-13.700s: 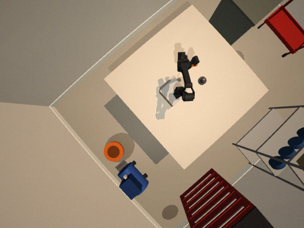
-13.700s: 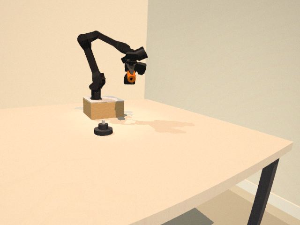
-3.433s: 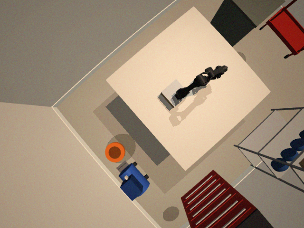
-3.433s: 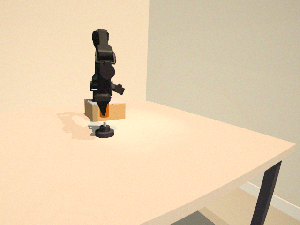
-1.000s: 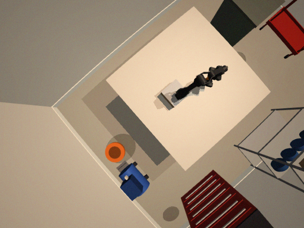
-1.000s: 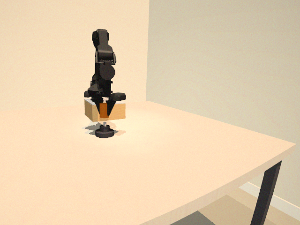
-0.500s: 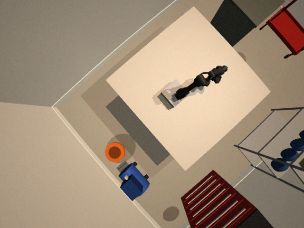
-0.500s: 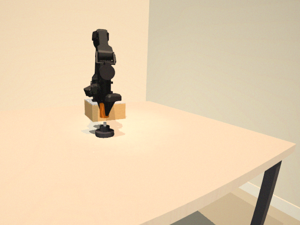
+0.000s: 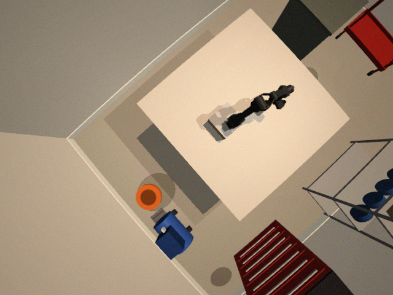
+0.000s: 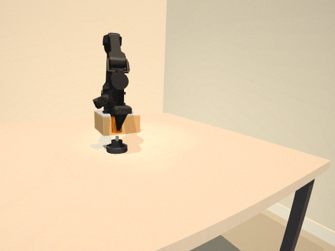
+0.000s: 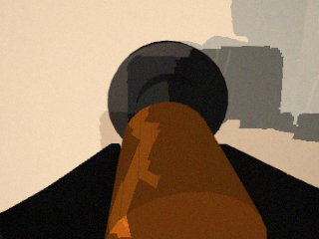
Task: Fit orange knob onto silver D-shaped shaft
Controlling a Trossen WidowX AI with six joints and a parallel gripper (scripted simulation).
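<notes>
jaws [image 10: 118, 130]: shut on the orange knob [image 10: 114, 125] [image 11: 174, 159] | knob: upright, up above the silver shaft [image 10: 116, 138] — not touching | round pedestal [image 10: 116, 148] [image 11: 166, 60]: on the surface [image 10: 172, 189] [image 11: 50, 60]

"What do we see past the bench's edges?"
"Beyond the bottom-right edge in the top view, we have a red slatted cabinet [image 9: 279, 254]; past the right corner, a metal shelf rack [image 9: 320, 192] with blue round containers [image 9: 373, 199]."
"And off the lower-left edge?"
"We spot a blue motor [image 9: 175, 230] near an orange ring-shaped object [image 9: 139, 196]."
</notes>
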